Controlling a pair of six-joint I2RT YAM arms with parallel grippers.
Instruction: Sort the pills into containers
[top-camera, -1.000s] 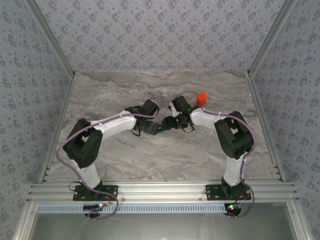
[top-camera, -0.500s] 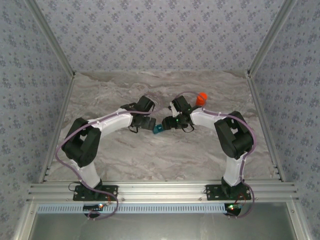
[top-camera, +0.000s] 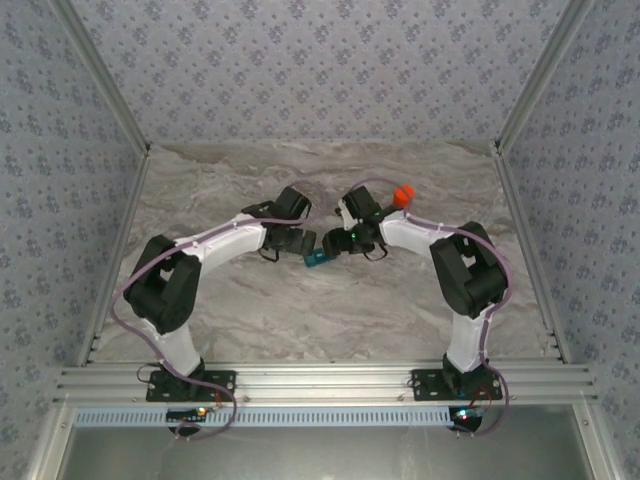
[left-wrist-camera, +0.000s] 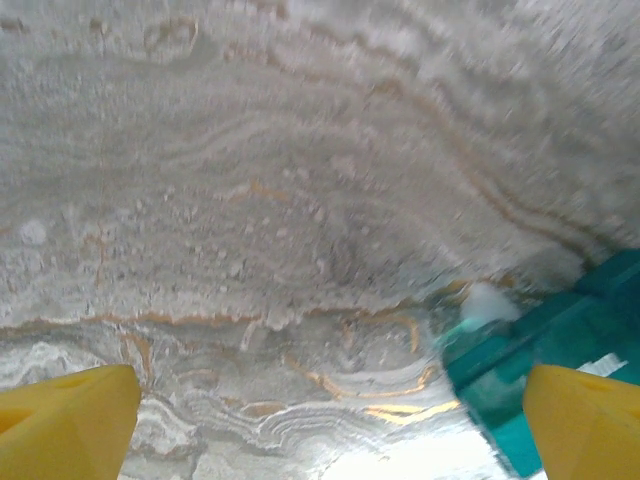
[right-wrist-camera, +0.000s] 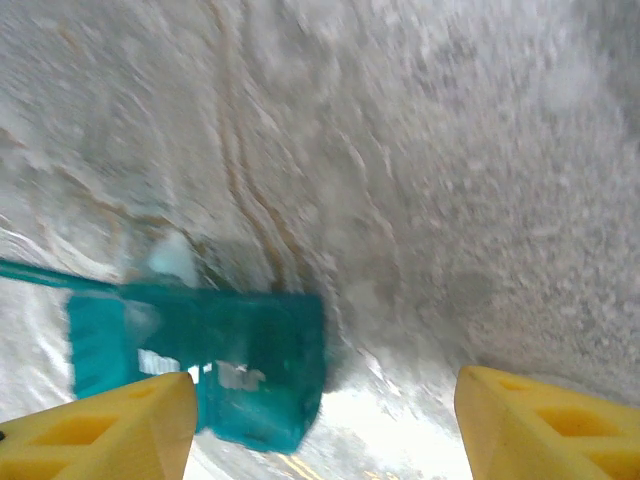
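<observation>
Change over the last second: left arm (top-camera: 225, 242) backed off a little from the pill box (top-camera: 315, 259), having crowded right over it in the top view. Box now exposed on the tabletop (top-camera: 250, 310), mid-table, just below the gap between the two wrists. No real shift of the box itself. Right arm (top-camera: 410, 232) near enough unmoved.

Left jaws: spread wide, nothing in them. Box off by the right-hand tip in the wrist view, not between.

Right jaws: apart with a clear gap, also gripping nothing. Box beside the left-hand tip in that wrist view, bare tabletop across to the other.

Reading for the task: looks like a reset or re-approach, not a grasp. Box free, no sorting visible yet.

Small white blob (left-wrist-camera: 485, 303) at the box's end in the left wrist view: maybe a pill, maybe a lid tab, too blurred to call. Orange bottle (top-camera: 403, 193) behind the right wrist, apart from both jaws.

Writing: white marks (right-wrist-camera: 232, 375) on the box face, smeared, unreadable. No brand legible anywhere.
</observation>
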